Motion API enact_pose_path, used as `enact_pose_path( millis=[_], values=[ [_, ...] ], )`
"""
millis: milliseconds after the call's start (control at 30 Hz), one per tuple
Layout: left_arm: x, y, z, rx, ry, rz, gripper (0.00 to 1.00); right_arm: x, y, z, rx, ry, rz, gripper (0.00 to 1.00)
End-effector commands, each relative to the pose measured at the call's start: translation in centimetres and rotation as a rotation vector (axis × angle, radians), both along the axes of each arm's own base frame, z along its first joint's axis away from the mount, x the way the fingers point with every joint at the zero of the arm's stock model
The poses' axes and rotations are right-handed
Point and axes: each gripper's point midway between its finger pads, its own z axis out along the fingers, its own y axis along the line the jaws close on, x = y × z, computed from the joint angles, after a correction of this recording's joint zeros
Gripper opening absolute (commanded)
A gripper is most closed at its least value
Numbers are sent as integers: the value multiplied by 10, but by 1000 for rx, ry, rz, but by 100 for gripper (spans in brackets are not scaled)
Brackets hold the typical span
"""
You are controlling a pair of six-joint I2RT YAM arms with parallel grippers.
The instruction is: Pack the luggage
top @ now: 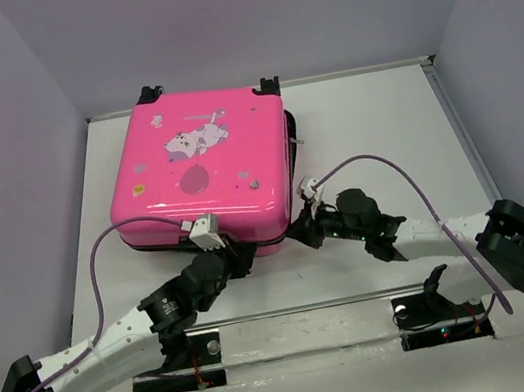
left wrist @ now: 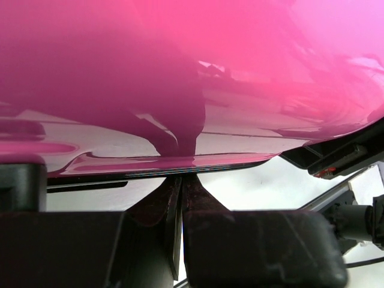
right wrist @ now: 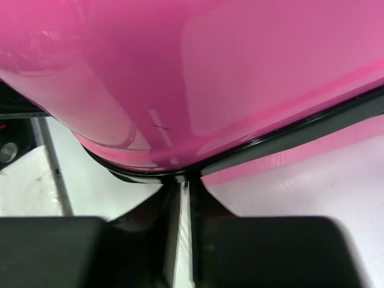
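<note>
Pink luggage [top: 202, 171] lies shut; my left gripper [left wrist: 181, 180] and right gripper [right wrist: 185, 183], pinched narrow, nose its seam [right wrist: 288, 135], surely zip-hunting.

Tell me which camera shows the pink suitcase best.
The top external view: the whole suitcase shows there, lid shut, with its cartoon print and outline. The left and right wrist views sit too close, each showing only a glossy pink stretch of shell and the dark seam at its edge.

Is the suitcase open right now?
No, the suitcase lies shut, printed side up, its two shells closed together.
</note>
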Motion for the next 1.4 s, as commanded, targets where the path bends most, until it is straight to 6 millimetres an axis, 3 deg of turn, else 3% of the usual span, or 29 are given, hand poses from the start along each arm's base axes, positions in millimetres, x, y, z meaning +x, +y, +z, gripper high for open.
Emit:
enact_pose_path(
  millis=[0,100,133,167,267,300,367,433,467,500,600,633,700,767,833,867,933,967,1000,1033,1067,1100,1133,1233,1267,1333,1367],
  values=[
    [24,-3,49,-76,-113,82,12,13,11,52,170,-119,-60,7],
    [35,-9,64,-77,-153,80,12,6,2,49,150,-79,-130,7],
    [39,-13,73,-74,-174,64,12,-4,-1,32,91,-28,-129,7],
    [43,-15,77,-69,-184,61,12,-6,-2,39,112,-33,-131,7],
    [58,-27,91,-52,-220,42,12,-31,-17,7,-20,83,-133,7],
    [64,-32,89,-39,-221,39,12,-38,-17,8,-24,100,-118,7],
    [68,-45,101,-45,-238,10,12,-48,-16,2,-55,135,-99,7],
    [75,-57,98,-22,-238,-12,12,-60,-4,7,-59,161,-69,7],
    [76,-64,107,-38,-246,-29,12,-62,3,4,-67,174,-61,7],
    [79,-70,103,-29,-242,-38,12,-67,17,16,-37,183,-40,7],
    [85,-82,107,-35,-243,-63,12,-59,45,17,-22,196,-84,7],
    [86,-85,107,-32,-242,-72,12,-50,58,32,7,168,-140,7],
    [87,-88,109,-38,-238,-98,12,-36,62,31,11,180,-220,7],
    [85,-84,109,-35,-223,-111,15,-21,53,33,21,151,-319,7],
    [75,-68,112,-12,-206,-109,28,-18,47,35,15,135,-340,7],
    [69,-64,117,-11,-202,-121,49,-15,43,33,11,139,-350,7],
    [55,-38,127,25,-171,-113,70,-9,32,28,12,165,-373,7],
    [55,-28,152,7,-193,-89,80,-5,26,25,11,173,-388,7],
    [54,-16,160,18,-189,-74,84,-7,25,21,4,179,-384,7],
    [58,10,166,47,-170,-18,88,-2,22,20,4,182,-396,7],
    [62,22,194,34,-203,10,93,-4,23,19,1,187,-382,7],
    [76,51,184,126,-161,91,96,-1,22,19,2,187,-386,7],
    [85,68,201,140,-176,145,99,-3,24,19,2,191,-374,7],
    [113,121,199,229,-158,278,99,0,23,21,4,190,-375,7],
    [129,166,199,245,-150,416,99,2,21,22,10,188,-380,7],
    [141,210,190,259,-124,542,99,0,20,23,11,189,-373,7],
    [147,239,170,233,-65,599,99,2,18,25,17,189,-374,7]
  ],
)
